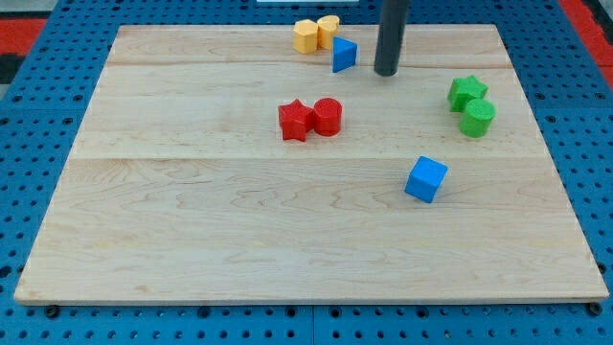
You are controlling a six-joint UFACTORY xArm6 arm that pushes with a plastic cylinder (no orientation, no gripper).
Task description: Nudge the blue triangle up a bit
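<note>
in the camera view, my tip (386,73) is standing on the wooden board (192,240), touching no block and pushing nothing. the blue triangle (344,55) is sitting just beside my tip, toward the view's left and a little higher, apart from it. two yellow blocks (316,34) are waiting to the triangle's upper left, touching or nearly so. i am thinking my tip needs to get under the triangle first, on its bottom side, because pushing from here would be sliding it left, not up.
</note>
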